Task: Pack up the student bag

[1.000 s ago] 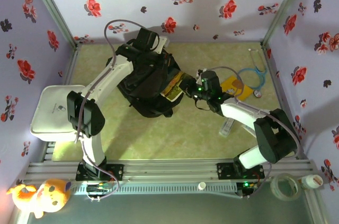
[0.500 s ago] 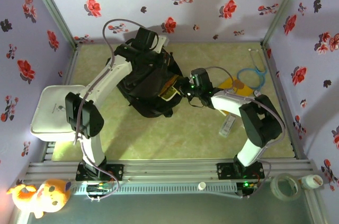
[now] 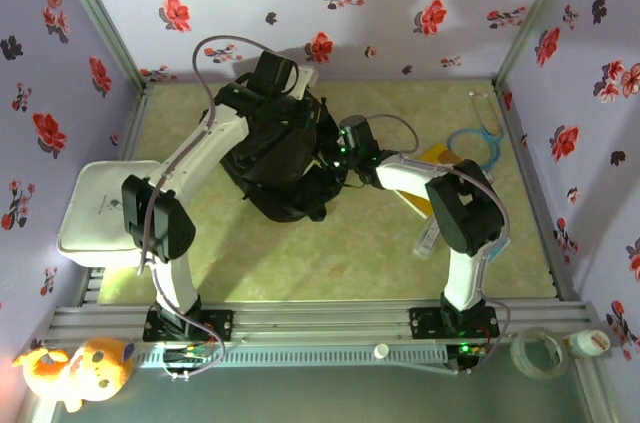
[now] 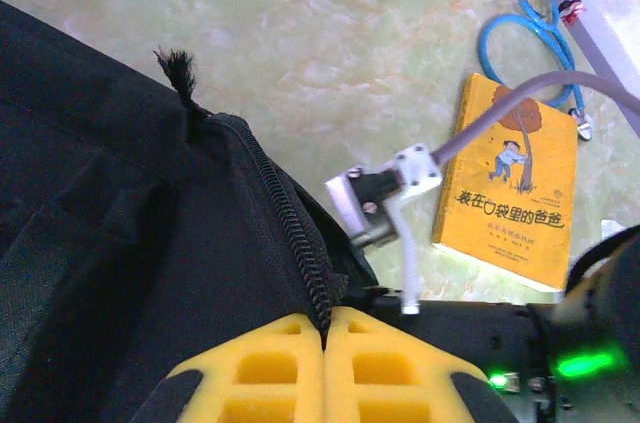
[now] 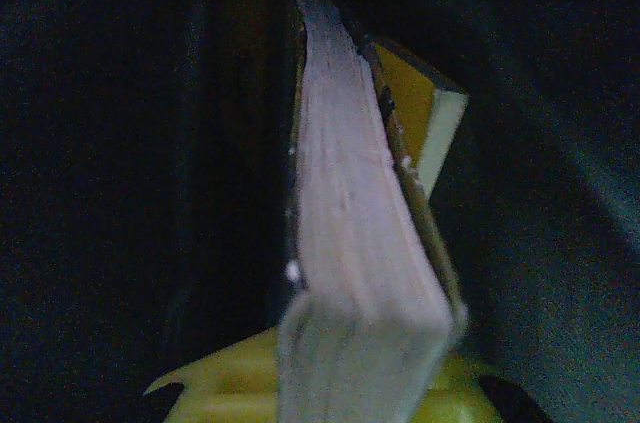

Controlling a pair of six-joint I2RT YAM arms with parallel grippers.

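One student bag [image 3: 283, 158] lies mid-table, its interior dark. There are three books. The held book [image 5: 350, 233] is inside the bag, clamped by the right gripper [image 5: 345, 388], its cover unreadable. The yellow book [image 4: 510, 183] lies beside the bag. The left gripper [image 4: 325, 328] is clenched on the zip [image 4: 300, 253].

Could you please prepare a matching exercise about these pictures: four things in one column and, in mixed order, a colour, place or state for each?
Things
1. student bag
2. stethoscope
3. left claw
4. right claw

Descriptions
A. shut on a book, inside the dark bag
B. blue, at the far right of the table
C. shut on the bag's zip edge
D. black, in the middle of the table

Pairs: 1-D, 2-B, 3-C, 4-A.
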